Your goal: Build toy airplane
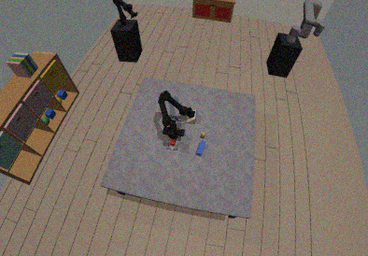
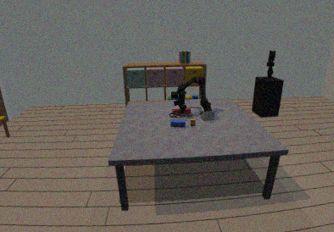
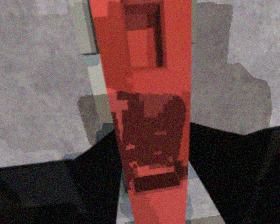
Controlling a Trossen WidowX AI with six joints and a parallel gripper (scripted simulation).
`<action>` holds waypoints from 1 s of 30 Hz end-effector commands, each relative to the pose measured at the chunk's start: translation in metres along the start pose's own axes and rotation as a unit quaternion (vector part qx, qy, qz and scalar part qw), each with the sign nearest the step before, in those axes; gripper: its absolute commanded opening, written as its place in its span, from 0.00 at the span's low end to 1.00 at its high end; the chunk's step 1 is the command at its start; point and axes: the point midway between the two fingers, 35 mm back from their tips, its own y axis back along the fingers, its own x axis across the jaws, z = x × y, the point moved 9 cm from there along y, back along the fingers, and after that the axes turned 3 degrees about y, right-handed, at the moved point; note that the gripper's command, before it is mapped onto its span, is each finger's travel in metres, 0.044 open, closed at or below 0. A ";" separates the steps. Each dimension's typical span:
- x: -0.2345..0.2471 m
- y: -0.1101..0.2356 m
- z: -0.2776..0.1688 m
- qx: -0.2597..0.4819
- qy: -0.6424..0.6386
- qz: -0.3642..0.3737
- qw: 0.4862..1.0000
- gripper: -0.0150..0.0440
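Observation:
My gripper (image 1: pixel 172 137) (image 2: pixel 182 109) (image 3: pixel 147 127) is shut on the red fuselage (image 1: pixel 172 142) (image 2: pixel 175 111) (image 3: pixel 146 100) and reaches straight down near the middle of the grey table (image 1: pixel 224 120) (image 2: pixel 148 138). In the wrist view the fuselage runs up the picture with a rectangular socket near the top and another lower down. It lies over the pale grey jig cradle (image 3: pixel 98 80); I cannot tell whether it sits flat in it. The blue wing (image 1: pixel 201 148) (image 2: pixel 177 124) lies flat on the table to the right. The small yellow tail fin (image 1: pixel 203 134) (image 2: pixel 192 123) lies beside the wing.
The arm's base stands on a grey plate (image 1: pixel 191 115) (image 2: pixel 208 115). A wooden shelf (image 1: pixel 33 115) (image 2: pixel 165 76) with coloured bins, two black pedestals (image 1: pixel 126 40) (image 1: pixel 283 54) carrying other arms, and a cabinet (image 1: pixel 214 5) stand off the table.

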 end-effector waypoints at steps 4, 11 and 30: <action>0.000 0.000 0.000 0.000 0.000 0.000 1.000 0.57; 0.000 0.000 0.000 0.000 0.000 0.000 1.000 0.89; 0.002 0.087 0.004 0.001 0.001 0.003 1.000 1.00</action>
